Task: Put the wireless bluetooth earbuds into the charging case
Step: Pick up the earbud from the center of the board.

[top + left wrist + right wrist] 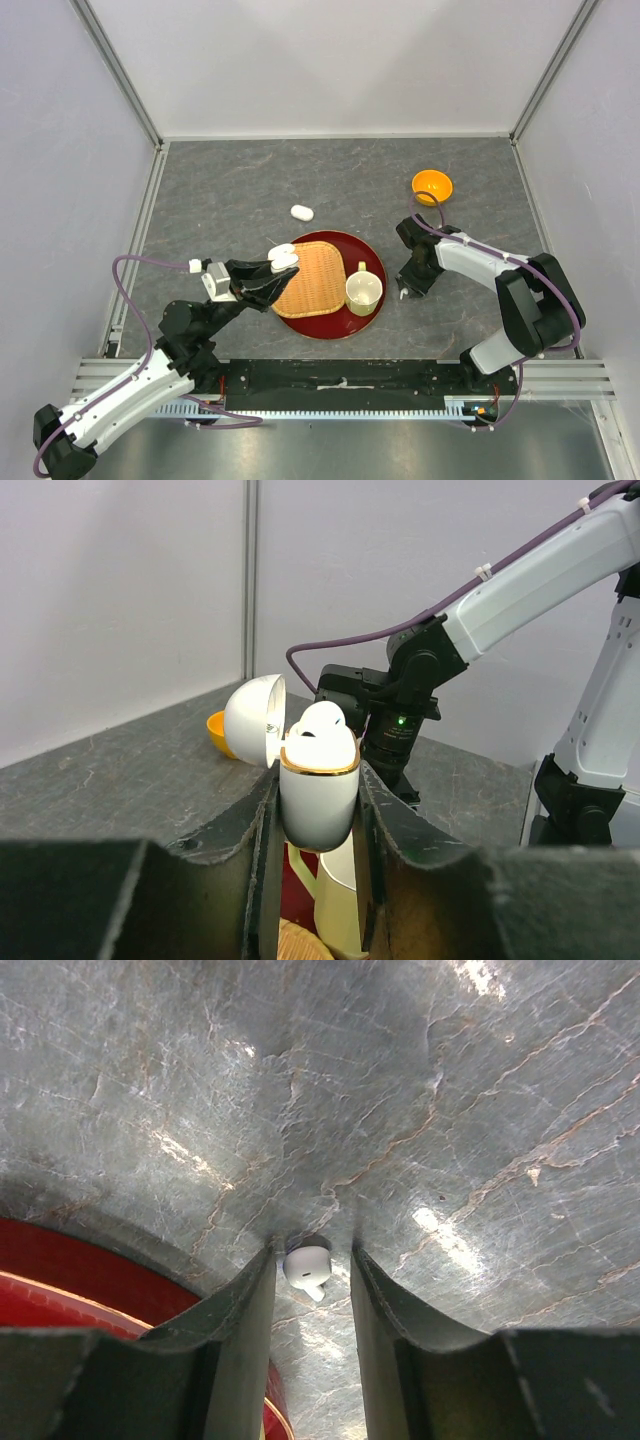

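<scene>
The open charging case [318,790] is pinched by the left hand [278,268] at the red plate's [325,328] left rim. Off the right rim, past the cream cup [363,290], an earbud [307,1264] is straddled by the spread right hand [405,290].

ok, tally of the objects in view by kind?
charging case: 2
earbud: 2 that I can make out
cream cup: 1
orange bowl: 1
red plate: 1
woven mat: 1
total: 8
</scene>
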You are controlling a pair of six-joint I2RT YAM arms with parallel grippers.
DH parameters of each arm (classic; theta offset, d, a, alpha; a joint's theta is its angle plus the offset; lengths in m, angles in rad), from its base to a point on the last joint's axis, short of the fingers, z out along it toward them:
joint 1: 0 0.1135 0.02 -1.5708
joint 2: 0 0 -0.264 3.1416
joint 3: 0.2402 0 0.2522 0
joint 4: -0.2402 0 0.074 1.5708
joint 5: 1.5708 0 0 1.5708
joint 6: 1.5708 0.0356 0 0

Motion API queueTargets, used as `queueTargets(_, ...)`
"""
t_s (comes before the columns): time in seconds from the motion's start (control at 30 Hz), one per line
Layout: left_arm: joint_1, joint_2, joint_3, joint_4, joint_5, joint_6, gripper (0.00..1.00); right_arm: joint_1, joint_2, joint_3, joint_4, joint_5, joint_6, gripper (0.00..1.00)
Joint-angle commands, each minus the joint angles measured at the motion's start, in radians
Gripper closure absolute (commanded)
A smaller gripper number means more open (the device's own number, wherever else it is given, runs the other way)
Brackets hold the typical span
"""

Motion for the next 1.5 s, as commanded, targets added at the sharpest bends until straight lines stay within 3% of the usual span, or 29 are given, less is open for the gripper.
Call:
queueTargets(0.0,0.001,-0.009,-0.003,0.02,-0.022,0.05,0.98,0.004,0.039,-0.003,0.045,-0.01,0.03,0.57)
queueTargets(0.37,0.003,-0.01,-0.006,0.02,-0.022,0.047,0.98,0.003,0.038,-0.011,0.049,0.004,0.026,0.59)
queueTargets(0.6,0.001,-0.009,-0.005,0.017,-0.027,0.047,0.98,0.004,0.035,-0.017,0.051,0.033,0.021,0.69)
queueTargets(0.77,0.003,0.0,0.0,0.017,-0.024,0.049,0.98,0.004,0.038,-0.02,0.051,0.042,0.014,0.71)
queueTargets(0.93,0.001,0.005,0.0,0.02,-0.02,0.046,0.98,0.004,0.029,-0.022,0.061,0.058,-0.02,0.87)
queueTargets(1.07,0.001,0.006,0.003,0.02,-0.02,0.043,0.98,0.004,0.009,-0.02,0.089,0.05,-0.094,0.94)
queueTargets(1.13,0.001,0.008,0.003,0.018,-0.02,0.043,0.98,0.004,-0.016,-0.026,0.132,0.021,-0.152,1.0)
queueTargets(1.27,0.003,0.014,0.009,0.02,-0.017,0.035,0.98,0.006,-0.097,-0.054,0.183,0.031,-0.187,1.0)
queueTargets(1.47,0.003,0.031,0.02,0.018,-0.013,0.026,0.98,0.012,-0.351,-0.111,0.236,0.139,-0.226,1.0)
